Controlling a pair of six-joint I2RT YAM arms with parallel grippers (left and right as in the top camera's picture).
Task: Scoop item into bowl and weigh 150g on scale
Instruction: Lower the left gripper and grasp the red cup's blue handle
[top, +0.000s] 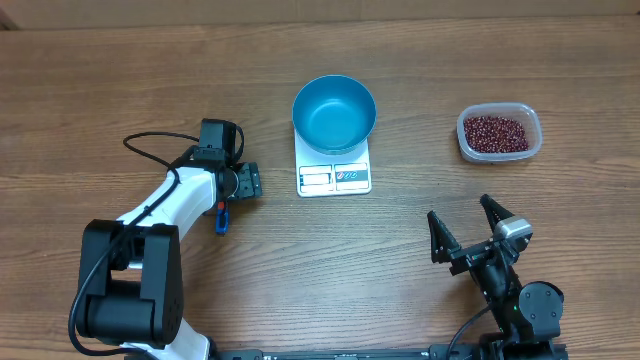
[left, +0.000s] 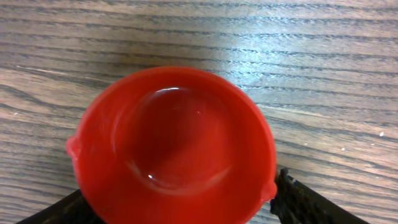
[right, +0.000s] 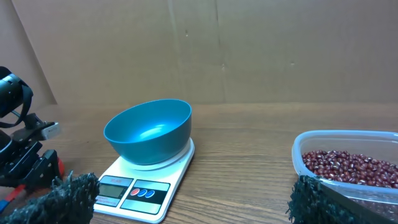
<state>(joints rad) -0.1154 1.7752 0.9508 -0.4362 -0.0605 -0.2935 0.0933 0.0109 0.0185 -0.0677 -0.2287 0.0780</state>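
Robot lab bench
Left arm (top: 160, 210) and right arm (top: 515, 295) at a wood-grain table (top: 330, 270), plain brown board wall (right: 280, 50) behind.

Markings on scale (top: 334, 178) illegible.

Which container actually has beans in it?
The clear plastic tub, right of the scale; the blue bowl on the scale and the red scoop are empty.
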